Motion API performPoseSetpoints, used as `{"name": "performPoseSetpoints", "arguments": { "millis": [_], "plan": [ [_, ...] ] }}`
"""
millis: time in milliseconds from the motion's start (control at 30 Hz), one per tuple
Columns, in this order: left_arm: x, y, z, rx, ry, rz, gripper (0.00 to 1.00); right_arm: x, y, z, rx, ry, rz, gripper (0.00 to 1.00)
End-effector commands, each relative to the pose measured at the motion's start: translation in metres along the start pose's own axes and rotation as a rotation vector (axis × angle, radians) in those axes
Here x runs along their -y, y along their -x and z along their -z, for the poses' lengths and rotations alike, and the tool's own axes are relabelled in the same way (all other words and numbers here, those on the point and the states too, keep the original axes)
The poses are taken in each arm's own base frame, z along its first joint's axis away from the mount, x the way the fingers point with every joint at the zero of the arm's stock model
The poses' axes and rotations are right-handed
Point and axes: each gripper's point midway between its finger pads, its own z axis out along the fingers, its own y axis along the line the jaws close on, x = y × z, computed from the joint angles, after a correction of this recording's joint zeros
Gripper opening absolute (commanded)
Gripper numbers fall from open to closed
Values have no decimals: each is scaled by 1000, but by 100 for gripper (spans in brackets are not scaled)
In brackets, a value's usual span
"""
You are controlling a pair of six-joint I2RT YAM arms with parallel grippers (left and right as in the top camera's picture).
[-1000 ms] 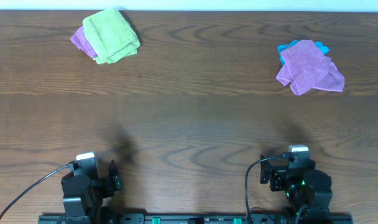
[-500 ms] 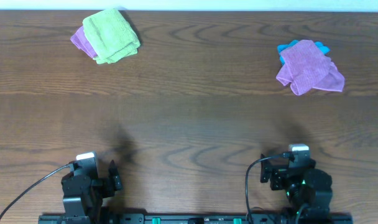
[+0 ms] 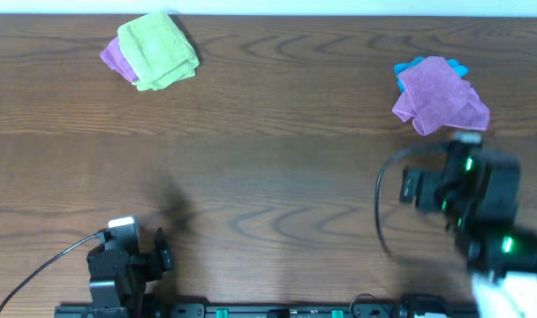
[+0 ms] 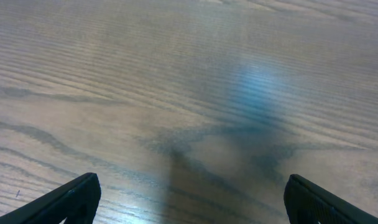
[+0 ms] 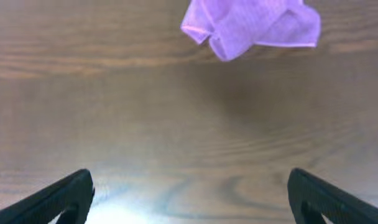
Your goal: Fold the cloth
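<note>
The cloth [image 3: 438,95] is lilac-purple and lies crumpled at the far right of the table, partly over a bright blue cloth [image 3: 412,67]. It also shows at the top of the right wrist view [image 5: 251,22]. My right gripper [image 3: 461,177] hovers just in front of the cloth, apart from it. Its jaws [image 5: 189,199] are open and empty over bare wood. My left gripper [image 3: 127,256] sits at the near left edge. Its jaws [image 4: 189,199] are open and empty above the table.
A lime-green folded cloth [image 3: 158,49] lies at the far left on top of another purple cloth [image 3: 114,58]. The wooden table [image 3: 268,177] runs to a white wall at the back.
My right arm has risen from the near edge and moved away towards the lilac cloth. The left arm and all cloths have not moved.
</note>
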Motion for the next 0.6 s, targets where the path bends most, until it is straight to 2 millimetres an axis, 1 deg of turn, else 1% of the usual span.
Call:
{"name": "performPoseSetpoints", "arguments": {
  "millis": [0,67,133,200,233,333,433,500,567],
  "plan": [
    [-4,-17,-4,-61,21,-15,95,15,34,-8,-21,-53,-49,99],
    [-4,-17,-4,-61,21,-15,95,24,56,-20,-34,-69,-69,99],
    [-4,-17,-4,-61,21,-15,95,32,73,-32,-44,-85,-84,99],
    [-4,-17,-4,-61,21,-15,95,43,89,-49,-61,-109,-96,99],
    [-4,-17,-4,-61,21,-15,95,49,96,-60,-72,-119,-97,99],
    [-4,-17,-4,-61,21,-15,96,62,107,-88,-93,-136,-95,99],
    [-4,-17,-4,-61,21,-15,95,71,114,-124,-102,-142,-61,99],
    [-4,-17,-4,-61,21,-15,95,73,114,-144,-104,-142,-47,99],
    [-4,-17,-4,-61,21,-15,95,74,114,-159,-106,-141,-47,99]
  ]
}}
